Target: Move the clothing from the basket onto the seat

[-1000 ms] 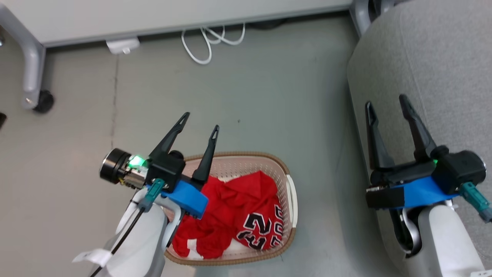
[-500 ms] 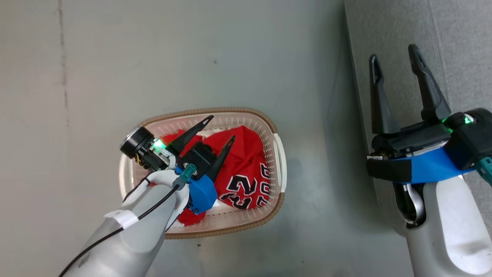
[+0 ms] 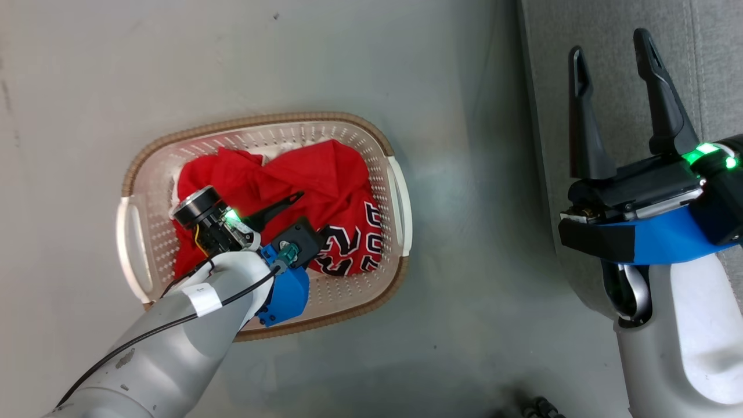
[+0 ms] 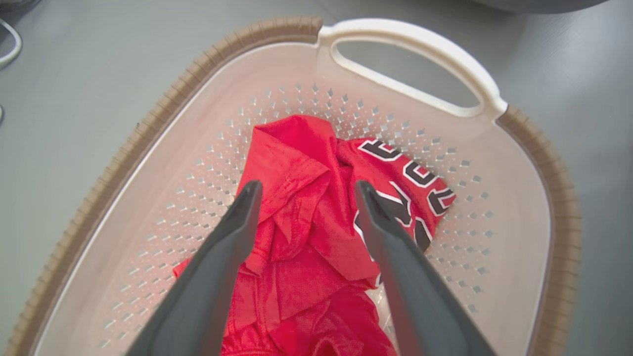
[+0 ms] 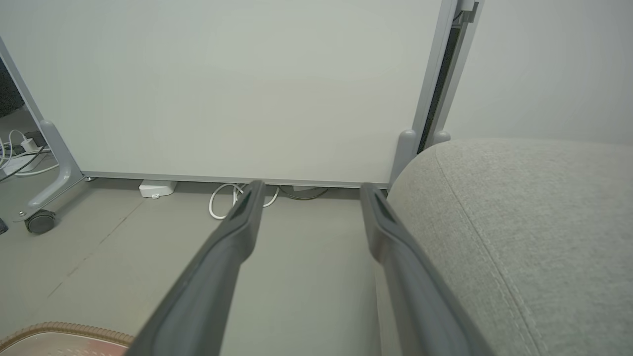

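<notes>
The cream basket (image 3: 261, 121) with its brown rim stands on the grey floor, left of the grey sofa (image 3: 717, 69). Red clothing (image 3: 313, 168) lies crumpled inside it, and a jersey's black-and-white numerals (image 3: 348, 255) face up at the right. My left gripper (image 4: 307, 187) is open and reaches down into the basket. Its fingers (image 4: 232, 232) are above a raised fold of red cloth (image 4: 296, 163), with the numerals (image 4: 410, 183) just to the right. My right gripper (image 3: 608, 43) hangs open and empty at the sofa's front edge (image 5: 519, 222).
In the right wrist view a white panel (image 5: 222, 89) on a wheeled grey frame stands beyond the floor, with a caster (image 5: 39, 221), a white adapter (image 5: 157, 188) and a looped white cable (image 5: 220, 202) at its foot. Bare grey floor (image 3: 453, 174) separates basket and sofa.
The head camera has tilted down, shifting the whole picture. My left gripper has dropped from above the basket's rim into the basket, above the red cloth. The right gripper stays open.
</notes>
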### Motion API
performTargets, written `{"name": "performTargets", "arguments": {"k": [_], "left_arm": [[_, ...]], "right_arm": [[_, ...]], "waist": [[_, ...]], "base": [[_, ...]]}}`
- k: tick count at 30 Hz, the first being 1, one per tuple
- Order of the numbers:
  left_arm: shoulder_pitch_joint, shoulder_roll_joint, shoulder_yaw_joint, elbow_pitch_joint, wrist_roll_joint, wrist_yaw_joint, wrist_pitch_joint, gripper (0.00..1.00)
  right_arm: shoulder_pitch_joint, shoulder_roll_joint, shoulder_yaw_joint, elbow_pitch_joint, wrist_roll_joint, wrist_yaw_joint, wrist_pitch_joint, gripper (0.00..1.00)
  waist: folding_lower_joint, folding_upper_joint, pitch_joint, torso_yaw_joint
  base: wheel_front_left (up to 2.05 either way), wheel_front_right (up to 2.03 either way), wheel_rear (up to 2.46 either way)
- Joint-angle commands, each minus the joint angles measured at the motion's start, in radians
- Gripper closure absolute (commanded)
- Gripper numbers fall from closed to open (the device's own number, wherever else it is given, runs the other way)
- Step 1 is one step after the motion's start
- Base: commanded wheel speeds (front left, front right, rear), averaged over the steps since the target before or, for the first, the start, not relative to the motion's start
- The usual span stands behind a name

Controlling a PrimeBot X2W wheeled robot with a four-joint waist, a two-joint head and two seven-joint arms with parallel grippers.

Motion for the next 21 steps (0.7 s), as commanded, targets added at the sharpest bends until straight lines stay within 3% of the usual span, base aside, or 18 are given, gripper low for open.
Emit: {"name": "performTargets", "arguments": {"k": [1, 11, 21], "left_arm": [[-0.027, -0.002, -0.023, 0.016, -0.011, -0.001, -0.002, 0.0], [-0.077, 0.003, -0.17, 0.084, -0.247, -0.001, 0.07, 0.0], [-0.101, 0.034, -0.199, 0.015, -0.383, -0.001, 0.158, 0.0]], "right_arm": [[-0.02, -0.003, 0.001, -0.01, -0.003, 0.002, -0.004, 0.0], [-0.04, -0.003, 0.011, -0.054, -0.007, 0.002, -0.004, 0.0], [-0.044, -0.003, 0.011, -0.086, -0.018, 0.001, -0.004, 0.0]], "waist": [[-0.0001, 0.0, 0.03, -0.017], [-0.0001, 0.0, 0.119, -0.043], [-0.0001, 0.0, 0.19, -0.046]], "base": [[0.0, 0.0, 0.0], [0.0, 0.0, 0.0], [0.0, 0.0, 0.0]]}}
